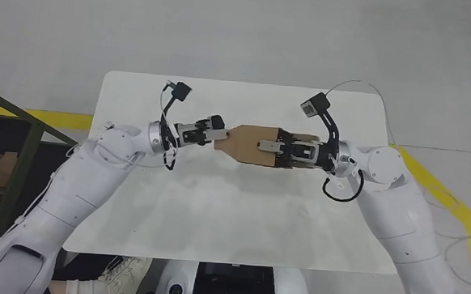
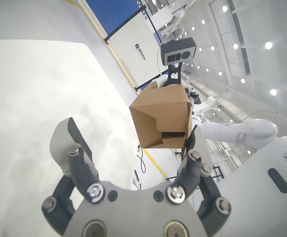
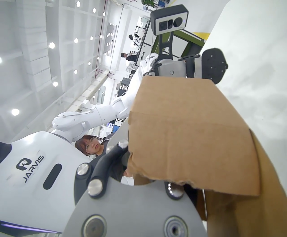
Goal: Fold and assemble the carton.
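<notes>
Carton [image 1: 256,143] sits aloft over the middle of the white bench [image 1: 215,219], lying sideways between my two arms. My right gripper [image 1: 290,149] is clamped on the end nearer its own arm. On the right wrist view one of its fingers [image 3: 120,137] lies flat against the cardboard's side wall, while the other is hidden behind the brown panel. My left gripper [image 2: 132,129] faces the opposite, tapering end with its fingers [image 2: 65,139] spread wide apart. One of them stands clear of the cardboard and the other seems to rest against the edge of a side flap. That end is open, and I can see an inner flap partly folded across it.
</notes>
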### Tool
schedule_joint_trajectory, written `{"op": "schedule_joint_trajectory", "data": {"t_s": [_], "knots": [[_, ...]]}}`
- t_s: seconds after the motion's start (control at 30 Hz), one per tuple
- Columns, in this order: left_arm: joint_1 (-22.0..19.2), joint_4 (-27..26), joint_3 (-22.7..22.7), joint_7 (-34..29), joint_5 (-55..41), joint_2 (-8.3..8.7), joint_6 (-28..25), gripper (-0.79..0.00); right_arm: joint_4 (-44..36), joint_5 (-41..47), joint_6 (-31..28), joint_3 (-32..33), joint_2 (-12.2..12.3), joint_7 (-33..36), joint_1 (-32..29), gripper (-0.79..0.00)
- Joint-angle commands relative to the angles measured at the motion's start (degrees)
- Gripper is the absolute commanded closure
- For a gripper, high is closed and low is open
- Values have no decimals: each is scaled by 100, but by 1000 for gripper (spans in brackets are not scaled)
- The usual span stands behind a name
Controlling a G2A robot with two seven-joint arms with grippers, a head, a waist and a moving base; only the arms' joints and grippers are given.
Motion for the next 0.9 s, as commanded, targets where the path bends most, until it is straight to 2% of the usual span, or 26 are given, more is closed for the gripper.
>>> {"op": "schedule_joint_trajectory", "data": {"t_s": [0.0, 0.33, 0.57, 0.87], "knots": [[0, 12, -41, -46, -44, -5, 4, -785, 7, 8, -14, -2, 0, 9, 4, 0], [-76, 118, 138, -335, -116, -111, 193, -785, -37, 39, -42, 18, 7, 51, -6, 0], [-172, 307, 242, -567, -492, -206, 151, -785, -50, 65, -50, 15, 9, 86, -9, 0], [-217, 505, 44, -698, -826, -240, 6, -785, -52, 57, -58, 17, 13, 85, -13, 0]]}}
